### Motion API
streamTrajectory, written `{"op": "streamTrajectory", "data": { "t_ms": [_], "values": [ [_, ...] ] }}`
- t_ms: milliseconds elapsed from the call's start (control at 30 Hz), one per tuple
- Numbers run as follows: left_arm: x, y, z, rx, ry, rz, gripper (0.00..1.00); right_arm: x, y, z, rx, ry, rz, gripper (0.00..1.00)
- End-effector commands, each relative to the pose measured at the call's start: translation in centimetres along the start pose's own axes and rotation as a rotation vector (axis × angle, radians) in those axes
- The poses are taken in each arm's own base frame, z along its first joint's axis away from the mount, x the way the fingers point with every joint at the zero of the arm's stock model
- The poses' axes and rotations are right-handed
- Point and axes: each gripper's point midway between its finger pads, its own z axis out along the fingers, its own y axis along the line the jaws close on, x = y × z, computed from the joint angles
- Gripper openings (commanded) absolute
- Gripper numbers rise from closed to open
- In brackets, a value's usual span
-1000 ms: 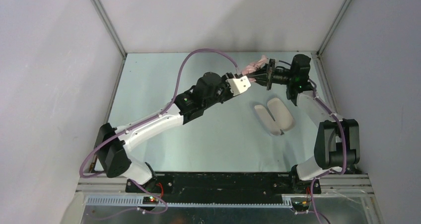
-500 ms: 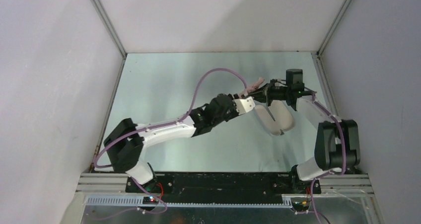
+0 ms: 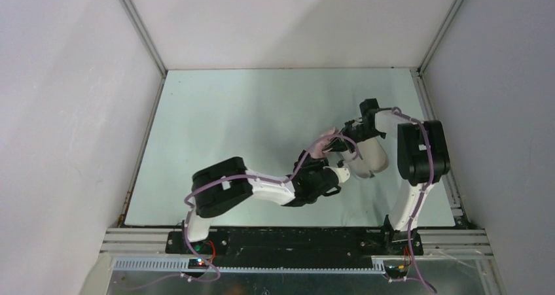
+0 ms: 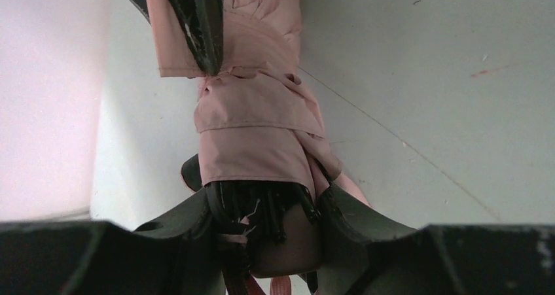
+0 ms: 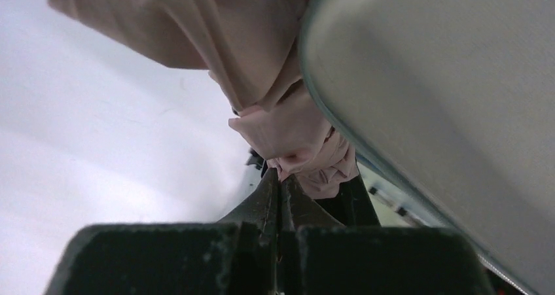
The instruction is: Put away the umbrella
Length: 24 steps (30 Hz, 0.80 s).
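Observation:
The umbrella (image 4: 252,125) is folded into a pale pink bundle, with black ribs showing at its lower end. My left gripper (image 4: 262,207) is shut on that ribbed end, one finger on each side. My right gripper (image 5: 281,177) is shut on a pinch of the pink fabric (image 5: 298,144) at the bundle's other end; its dark fingers (image 4: 199,20) show at the top of the left wrist view. From above, the umbrella (image 3: 324,141) hangs between the left gripper (image 3: 325,157) and the right gripper (image 3: 345,139), just left of the pale lilac case (image 3: 370,156).
The open lilac case (image 5: 445,112) fills the right side of the right wrist view, close beside the fabric. The left arm (image 3: 262,187) lies folded low across the table's near middle. The right arm (image 3: 422,154) stands by the right wall.
Both grippers carried the umbrella from the far right corner toward the near side, down beside the case. The left arm folded back on itself and the right arm pulled in.

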Motion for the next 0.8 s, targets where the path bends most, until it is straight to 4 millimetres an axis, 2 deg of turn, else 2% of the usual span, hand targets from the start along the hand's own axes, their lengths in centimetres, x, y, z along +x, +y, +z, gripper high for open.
{"op": "streamTrajectory", "data": {
  "t_ms": [0, 100, 300, 400, 600, 767],
  "values": [
    [3.2, -8.8, -1.2, 0.166, 0.080, 0.196, 0.00, 2.9, 6.1, -2.4, -0.110, 0.118, -0.367, 0.00],
    [3.3, -10.3, -0.5, 0.116, 0.112, 0.223, 0.00, 3.2, 6.1, -2.4, -0.053, 0.157, -0.418, 0.00],
    [4.3, -11.8, 0.2, 0.034, 0.176, 0.307, 0.00, 3.5, 5.3, -2.0, 0.005, 0.175, -0.417, 0.00],
    [4.7, -12.1, 0.4, 0.024, 0.185, 0.330, 0.00, 3.6, 5.9, -1.5, 0.016, 0.182, -0.433, 0.00],
    [5.4, -12.3, -0.3, 0.067, 0.162, 0.338, 0.00, 3.6, 6.5, -0.6, 0.052, 0.186, -0.410, 0.00],
    [5.5, -13.0, -1.0, 0.139, 0.145, 0.292, 0.00, 4.4, 5.8, 0.0, 0.111, 0.229, -0.436, 0.00]
  ]
}}
